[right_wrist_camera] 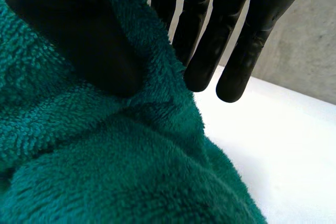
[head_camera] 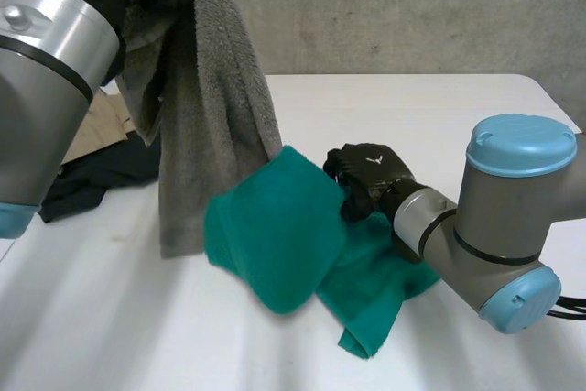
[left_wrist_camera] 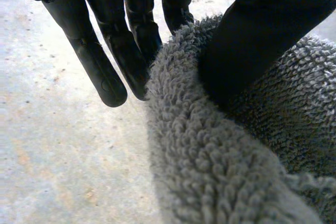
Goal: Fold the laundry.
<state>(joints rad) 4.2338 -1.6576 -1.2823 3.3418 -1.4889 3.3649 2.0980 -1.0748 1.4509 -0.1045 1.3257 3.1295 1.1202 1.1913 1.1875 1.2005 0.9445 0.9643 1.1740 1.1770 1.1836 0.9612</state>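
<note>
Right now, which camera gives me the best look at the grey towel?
The head view: the grey towel hangs full length from the left robot hand, its lower end beside the green towel. The left wrist view shows its pile close up, pinched under the thumb. The right wrist view looks at the green towel.

towels: 2, namely 1 grey towel (head_camera: 206, 125) and 1 teal towel (head_camera: 275, 235) | dark garment (head_camera: 101, 176): 1 | tan cloth (head_camera: 96, 130): 1 | desk (head_camera: 412, 116): 1 | arms: 2, left arm (head_camera: 46, 70) and right arm (head_camera: 504, 217) | hands: 2, left hand (left_wrist_camera: 121, 40) and right hand (head_camera: 366, 176)
</note>
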